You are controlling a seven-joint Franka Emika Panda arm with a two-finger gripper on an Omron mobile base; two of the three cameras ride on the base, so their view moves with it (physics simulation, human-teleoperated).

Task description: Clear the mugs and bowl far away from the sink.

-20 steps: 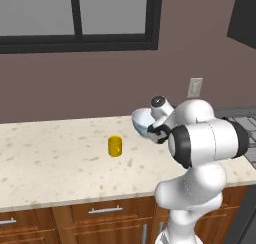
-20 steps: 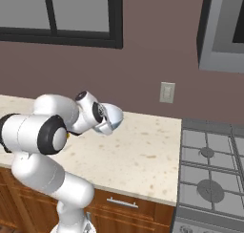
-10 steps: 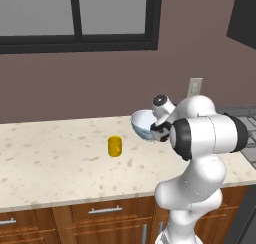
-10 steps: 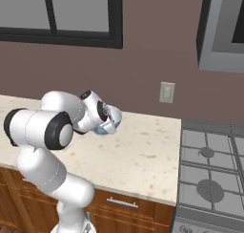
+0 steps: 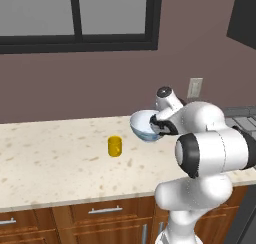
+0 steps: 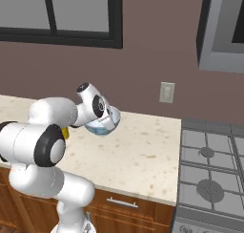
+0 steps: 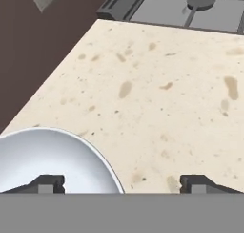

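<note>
The pale blue-white bowl (image 5: 144, 125) is low over the speckled counter (image 5: 55, 163) near the back wall, right of the yellow mug (image 5: 115, 146); I cannot tell whether it touches the counter. My gripper (image 5: 156, 124) is at the bowl's right rim. In the hand view the gripper (image 7: 123, 183) stands open, its fingertips (image 7: 47, 183) far apart, one over the bowl (image 7: 47, 155) and the other over bare counter, with the rim between them. From the right base view the bowl (image 6: 104, 124) shows beside my hand and a sliver of the mug (image 6: 64, 132) peeks past the arm. The sink is out of view.
A gas stove (image 6: 209, 165) adjoins the counter's right end and shows at the top of the hand view as the stove (image 7: 190, 7). A wall outlet (image 6: 166, 92) is to the right of the bowl. Open counter (image 6: 143, 151) lies between bowl and stove.
The bowl came down a little toward the counter, and the gripper, shut on its rim a second ago, has opened wide.
</note>
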